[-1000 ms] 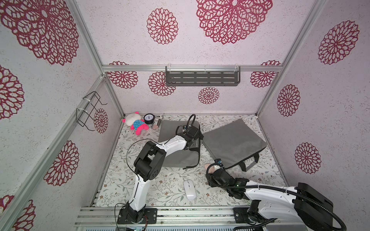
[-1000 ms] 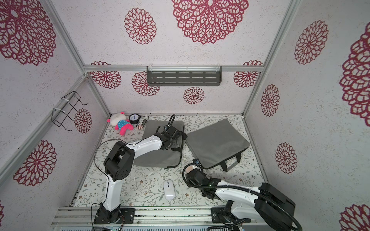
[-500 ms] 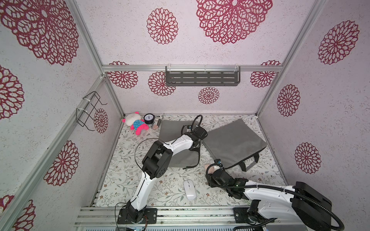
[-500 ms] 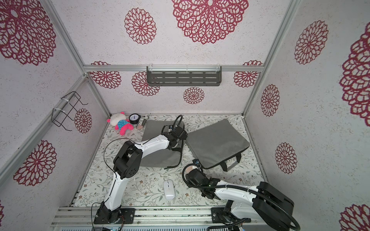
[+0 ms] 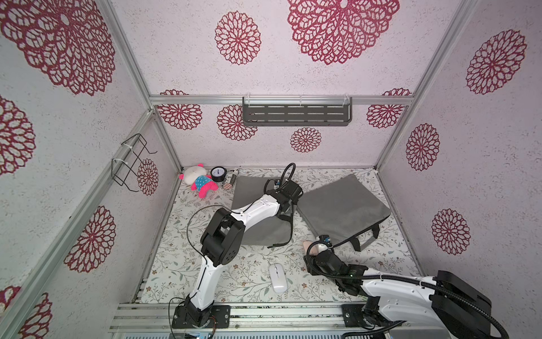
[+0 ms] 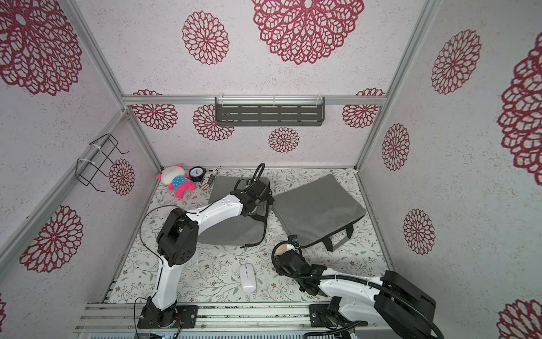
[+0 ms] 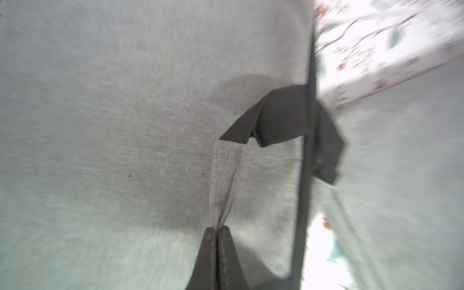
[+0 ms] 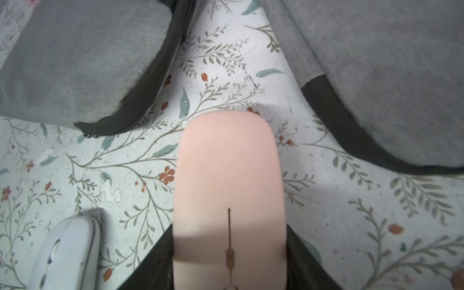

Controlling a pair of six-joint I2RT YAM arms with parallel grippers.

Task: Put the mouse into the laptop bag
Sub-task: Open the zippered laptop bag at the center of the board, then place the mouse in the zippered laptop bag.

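Between right jaws, pink mouse [image 5: 311,249] half-hidden

On the floral counter [image 5: 181,258] lie a gray laptop bag [image 5: 249,189], second bag [image 5: 343,208], white mouse [image 5: 277,277], plush toy [image 5: 199,181], gauge [image 5: 218,174], perhaps a can [image 5: 230,182].

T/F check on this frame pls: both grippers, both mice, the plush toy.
1. The right gripper holds a pink mouse. True.
2. The white mouse is inside a bag. False: it lies on the table, in the open.
3. The left gripper is shut on fabric of a grey laptop bag. True.
4. The plush toy lies beside the white mouse. False: it lies in the far corner, by the dial gauge.
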